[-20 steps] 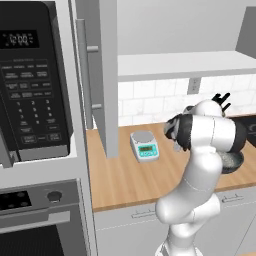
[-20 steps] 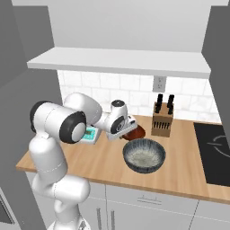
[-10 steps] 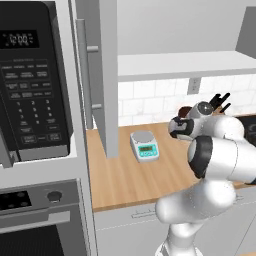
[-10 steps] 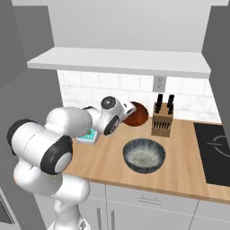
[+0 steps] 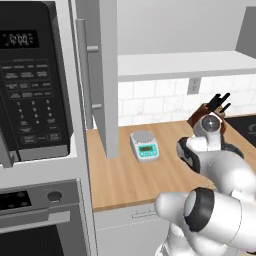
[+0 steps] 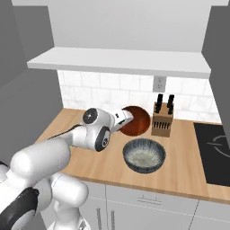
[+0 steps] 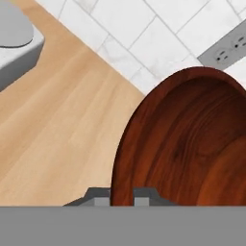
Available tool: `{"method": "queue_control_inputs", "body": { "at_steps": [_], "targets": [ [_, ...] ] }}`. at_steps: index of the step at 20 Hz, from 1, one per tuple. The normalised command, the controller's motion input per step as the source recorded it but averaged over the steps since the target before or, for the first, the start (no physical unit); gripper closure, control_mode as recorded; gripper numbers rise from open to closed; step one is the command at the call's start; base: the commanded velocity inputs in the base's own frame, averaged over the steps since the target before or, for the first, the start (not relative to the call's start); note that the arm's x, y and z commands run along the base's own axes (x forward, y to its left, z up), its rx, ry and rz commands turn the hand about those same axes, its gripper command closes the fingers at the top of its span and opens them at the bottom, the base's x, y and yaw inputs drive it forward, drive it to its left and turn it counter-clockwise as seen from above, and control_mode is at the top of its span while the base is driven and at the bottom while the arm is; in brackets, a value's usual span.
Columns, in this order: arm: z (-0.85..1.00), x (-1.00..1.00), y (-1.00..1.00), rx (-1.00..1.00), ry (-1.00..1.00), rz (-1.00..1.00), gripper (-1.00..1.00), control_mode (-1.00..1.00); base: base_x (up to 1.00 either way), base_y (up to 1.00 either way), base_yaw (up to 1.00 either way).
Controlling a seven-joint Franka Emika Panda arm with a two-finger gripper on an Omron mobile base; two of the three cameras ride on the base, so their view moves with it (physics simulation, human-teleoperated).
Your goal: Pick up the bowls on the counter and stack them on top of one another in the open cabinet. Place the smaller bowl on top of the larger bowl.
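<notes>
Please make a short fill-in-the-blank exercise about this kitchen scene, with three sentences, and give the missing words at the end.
1. The end effector is shut on the rim of the ____ bowl.
2. The larger bowl rests on the ____, with nothing inside it.
3. The knife block stands on the counter against the tiled ____.

Missing words: smaller; counter; wall

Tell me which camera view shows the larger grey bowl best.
The right base view: the larger bowl sits whole on the counter, rim and speckled inside visible, in front of the knife block. In the left base view the arm covers nearly all of it; just a dark sliver of rim peeks out.
</notes>
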Motion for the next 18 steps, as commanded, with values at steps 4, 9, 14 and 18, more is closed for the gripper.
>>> {"method": "queue_control_inputs", "body": {
  "at_steps": [4,9,14,18],
  "targets": [
    [0.24,-0.64,-0.03,0.00,0.20,-0.10,1.00,-1.00,0.00,0.00,0.00],
    [0.00,-0.31,-0.50,0.13,0.17,-0.01,1.00,-1.00,0.00,0.00,0.00],
    [-0.01,0.00,-0.14,0.03,0.03,-0.01,1.00,-1.00,0.00,0.00,0.00],
    [-0.18,0.03,-0.19,0.00,0.00,0.00,1.00,-1.00,0.00,0.00,0.00]
  ]
}}
